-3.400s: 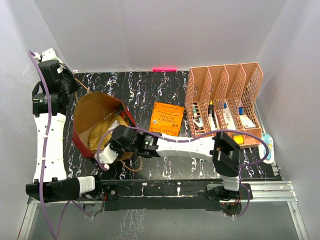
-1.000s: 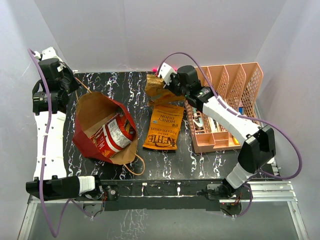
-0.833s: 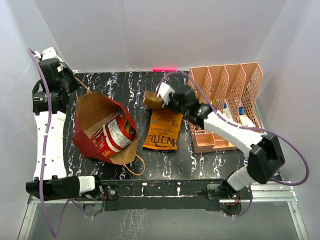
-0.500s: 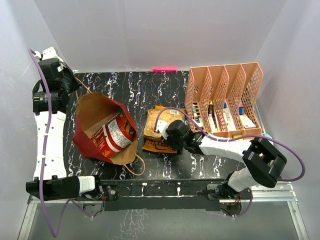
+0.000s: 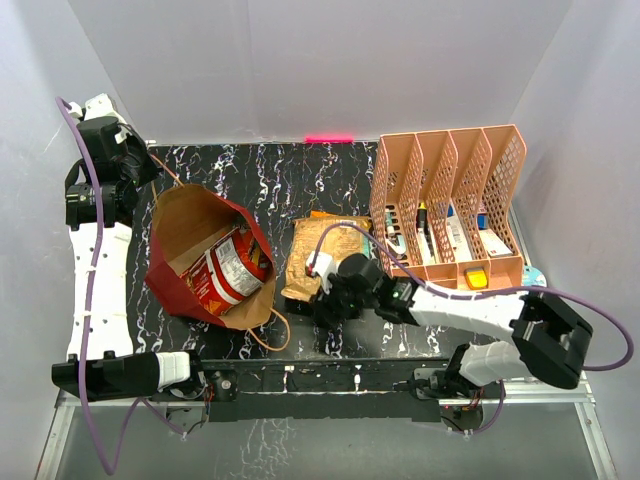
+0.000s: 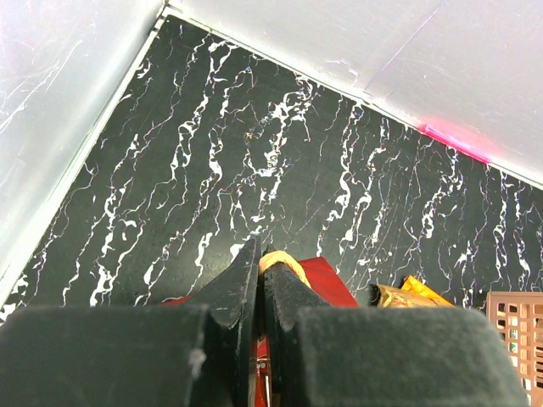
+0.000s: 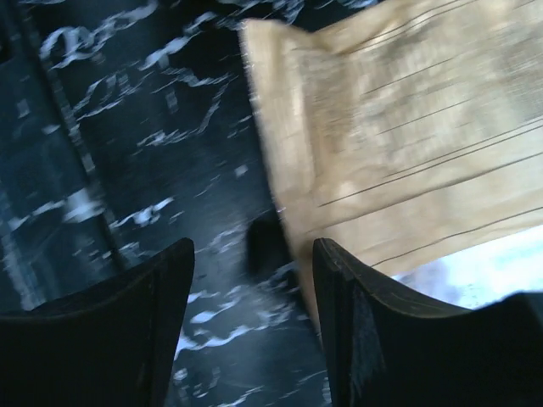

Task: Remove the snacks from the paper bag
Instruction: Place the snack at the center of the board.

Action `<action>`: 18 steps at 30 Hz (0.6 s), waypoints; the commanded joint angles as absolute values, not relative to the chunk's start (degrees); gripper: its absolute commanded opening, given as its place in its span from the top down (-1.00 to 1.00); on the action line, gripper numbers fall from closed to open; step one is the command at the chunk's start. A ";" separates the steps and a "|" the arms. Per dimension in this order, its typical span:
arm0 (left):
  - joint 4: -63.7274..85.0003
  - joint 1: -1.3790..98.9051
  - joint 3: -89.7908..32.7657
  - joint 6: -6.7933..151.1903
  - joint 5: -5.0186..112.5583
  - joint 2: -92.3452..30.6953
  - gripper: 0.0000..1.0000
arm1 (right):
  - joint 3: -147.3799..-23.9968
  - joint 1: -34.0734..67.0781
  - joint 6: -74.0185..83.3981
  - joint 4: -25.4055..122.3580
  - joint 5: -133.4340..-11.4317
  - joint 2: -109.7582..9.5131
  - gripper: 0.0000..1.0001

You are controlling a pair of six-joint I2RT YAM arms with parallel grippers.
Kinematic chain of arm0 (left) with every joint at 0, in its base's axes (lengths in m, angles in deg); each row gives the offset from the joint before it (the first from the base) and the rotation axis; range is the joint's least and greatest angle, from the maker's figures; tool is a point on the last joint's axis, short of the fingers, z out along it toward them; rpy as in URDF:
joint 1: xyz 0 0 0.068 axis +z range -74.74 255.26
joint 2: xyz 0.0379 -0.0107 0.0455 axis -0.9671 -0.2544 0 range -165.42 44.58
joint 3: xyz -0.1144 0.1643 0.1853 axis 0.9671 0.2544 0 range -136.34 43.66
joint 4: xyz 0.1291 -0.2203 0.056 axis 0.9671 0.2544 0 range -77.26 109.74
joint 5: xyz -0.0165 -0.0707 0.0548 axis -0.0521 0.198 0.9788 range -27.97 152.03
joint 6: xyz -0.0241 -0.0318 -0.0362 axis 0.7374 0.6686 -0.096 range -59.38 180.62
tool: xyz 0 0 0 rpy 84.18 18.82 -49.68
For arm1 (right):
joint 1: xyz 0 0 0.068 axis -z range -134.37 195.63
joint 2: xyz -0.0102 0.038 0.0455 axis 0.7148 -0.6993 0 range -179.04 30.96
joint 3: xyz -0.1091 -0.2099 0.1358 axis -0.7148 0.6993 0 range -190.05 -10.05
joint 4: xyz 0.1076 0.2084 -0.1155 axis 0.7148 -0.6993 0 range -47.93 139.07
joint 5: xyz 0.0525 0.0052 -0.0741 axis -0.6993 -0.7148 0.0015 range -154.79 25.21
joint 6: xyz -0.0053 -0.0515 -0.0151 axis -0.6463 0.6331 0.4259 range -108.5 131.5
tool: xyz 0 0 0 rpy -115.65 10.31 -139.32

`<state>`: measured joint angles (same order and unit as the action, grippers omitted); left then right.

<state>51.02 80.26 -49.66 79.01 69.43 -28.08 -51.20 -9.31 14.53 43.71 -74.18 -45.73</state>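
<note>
The paper bag (image 5: 185, 225), red outside and brown inside, lies tilted open at the left. A red snack packet (image 5: 232, 268) shows in its mouth. My left gripper (image 5: 148, 168) is shut on the bag's cord handle (image 6: 284, 264), above the bag's red edge (image 6: 331, 284). A gold-brown snack packet (image 5: 328, 255) lies mid-table on top of an orange packet (image 5: 322, 215). Just near of them my right gripper (image 5: 328, 302) stands open and empty over the dark tabletop. In the right wrist view the gripper (image 7: 252, 250) has the gold-brown packet (image 7: 407, 144) beyond its right finger.
A pink mesh desk organiser (image 5: 505, 170) with pens and stationery stands at the right. White walls close in the table on three sides. The right arm's forearm (image 5: 460, 310) lies low along the near edge.
My right gripper brought the gold-brown packet from the bag onto the orange packet, opened, let it go and drew back toward the near edge. The left gripper and bag have not moved.
</note>
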 commanded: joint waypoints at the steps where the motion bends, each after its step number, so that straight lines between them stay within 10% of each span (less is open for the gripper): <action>1: 49.46 80.01 -50.93 78.98 69.03 -26.81 1.00 | -44.32 -11.14 3.05 50.77 -79.25 -40.74 -0.23; 18: 47.54 80.01 -46.61 80.95 65.68 -23.61 1.00 | -72.86 -13.83 5.93 43.85 -78.37 -39.53 -0.34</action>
